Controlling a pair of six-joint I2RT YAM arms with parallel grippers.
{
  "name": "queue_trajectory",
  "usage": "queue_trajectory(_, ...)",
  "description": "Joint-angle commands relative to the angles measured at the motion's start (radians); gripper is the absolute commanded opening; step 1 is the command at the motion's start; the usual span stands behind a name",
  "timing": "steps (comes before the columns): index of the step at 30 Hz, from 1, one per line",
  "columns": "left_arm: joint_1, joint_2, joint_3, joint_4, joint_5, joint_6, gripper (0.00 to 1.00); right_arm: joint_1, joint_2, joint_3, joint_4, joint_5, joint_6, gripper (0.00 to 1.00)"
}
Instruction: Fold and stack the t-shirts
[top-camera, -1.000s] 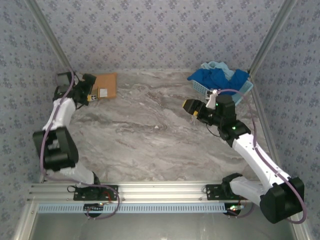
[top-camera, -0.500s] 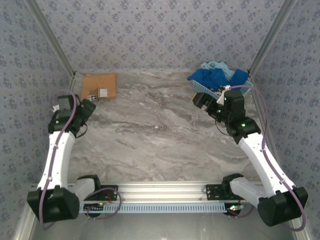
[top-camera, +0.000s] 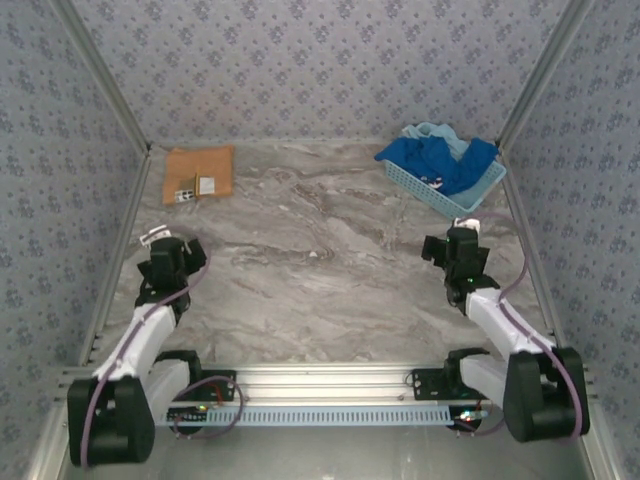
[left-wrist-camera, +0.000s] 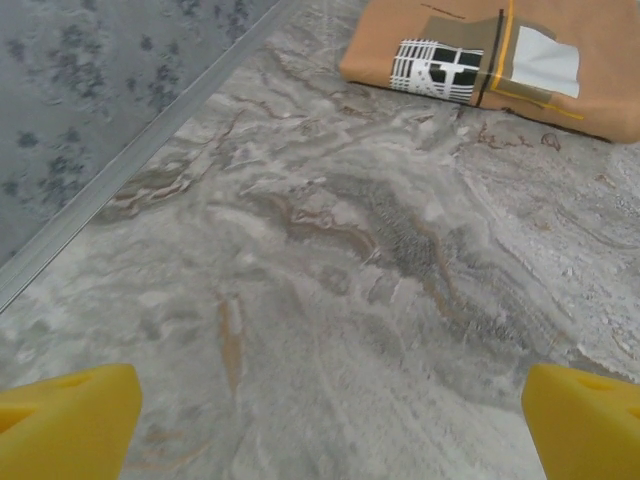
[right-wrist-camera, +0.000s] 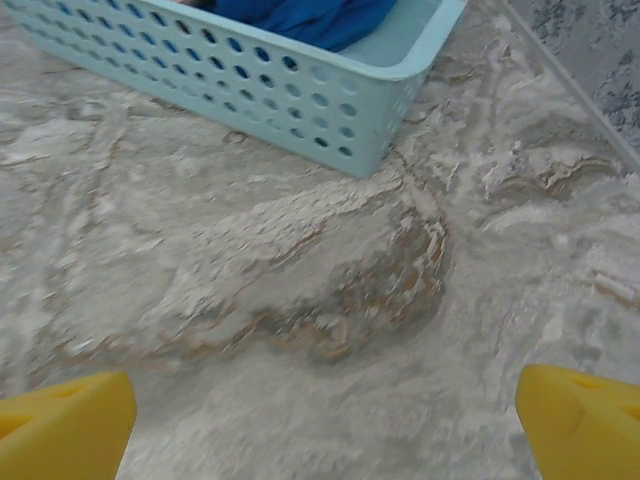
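Observation:
A folded orange-tan t-shirt (top-camera: 200, 173) with small white labels lies flat at the back left of the table; the left wrist view has it (left-wrist-camera: 500, 60) at the top right. Crumpled royal blue t-shirts (top-camera: 435, 160) and a pale aqua t-shirt (top-camera: 432, 132) sit in the basket at the back right. My left gripper (top-camera: 172, 262) hangs open over bare table at the left, well short of the orange-tan shirt, its yellow fingertips (left-wrist-camera: 65, 425) wide apart. My right gripper (top-camera: 452, 252) is open over bare marble just in front of the basket, yellow fingertips (right-wrist-camera: 575, 420) spread.
The light blue perforated basket (top-camera: 405, 180) stands at the back right; its near wall (right-wrist-camera: 250, 85) is close ahead of my right gripper. Patterned walls and metal rails (left-wrist-camera: 130, 165) bound the table on both sides. An aluminium rail (top-camera: 320, 382) runs along the near edge.
Both arms have drawn back toward the near edge. The left gripper left the orange-tan shirt, and the right gripper pulled away from the basket. Neither carries anything.

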Motion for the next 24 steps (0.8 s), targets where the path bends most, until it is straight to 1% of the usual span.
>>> queue_trajectory(1,-0.002,0.128,0.017,0.293,0.03,0.069,0.98,-0.033,0.095,-0.005,0.258,-0.015,-0.061,1.0)
queue_trajectory(4,0.014,0.259,0.022,0.399,0.067,0.087,0.98,-0.051,0.199,-0.003,0.334,-0.035,-0.056,1.0)
queue_trajectory(6,0.028,0.314,0.021,0.461,0.095,0.078,0.98,-0.061,0.254,-0.004,0.392,-0.048,-0.057,1.0)
queue_trajectory(7,0.033,0.34,0.026,0.474,0.106,0.083,0.98,-0.069,0.281,0.0,0.443,-0.071,-0.088,1.0)
queue_trajectory(8,0.039,0.365,0.031,0.489,0.114,0.089,0.98,-0.074,0.295,0.025,0.409,-0.083,-0.088,1.0)
queue_trajectory(10,0.058,0.393,0.048,0.509,0.148,0.109,0.98,-0.076,0.326,0.03,0.462,-0.104,-0.138,1.0)
queue_trajectory(11,0.071,0.412,0.04,0.556,0.163,0.118,0.98,-0.085,0.342,0.014,0.529,-0.119,-0.146,1.0)
queue_trajectory(12,0.088,0.43,0.036,0.576,0.178,0.108,0.98,-0.096,0.362,0.006,0.55,-0.136,-0.149,1.0)
queue_trajectory(13,0.1,0.449,0.037,0.594,0.201,0.096,0.98,-0.114,0.384,-0.02,0.61,-0.161,-0.133,1.0)
queue_trajectory(14,0.103,0.444,0.049,0.561,0.209,0.098,0.98,-0.12,0.396,-0.036,0.667,-0.173,-0.158,1.0)
queue_trajectory(15,0.104,0.447,0.036,0.587,0.23,0.106,0.98,-0.119,0.406,-0.053,0.672,-0.193,-0.136,1.0)
queue_trajectory(16,0.101,0.439,0.015,0.621,0.25,0.117,0.98,-0.119,0.431,-0.086,0.745,-0.196,-0.148,1.0)
queue_trajectory(17,0.092,0.432,-0.023,0.683,0.256,0.13,0.98,-0.117,0.456,-0.119,0.88,-0.208,-0.166,1.0)
queue_trajectory(19,0.068,0.445,-0.083,0.803,0.255,0.162,0.98,-0.125,0.431,-0.148,0.89,-0.19,-0.142,1.0)
queue_trajectory(21,0.039,0.536,-0.121,0.959,0.236,0.191,0.98,-0.133,0.449,-0.161,0.942,-0.208,-0.143,1.0)
queue_trajectory(22,0.03,0.578,-0.113,1.028,0.229,0.205,0.98,-0.134,0.446,-0.157,0.925,-0.215,-0.145,1.0)
queue_trajectory(24,0.029,0.532,-0.009,0.751,0.211,0.186,0.98,-0.137,0.44,-0.136,0.879,-0.228,-0.142,1.0)
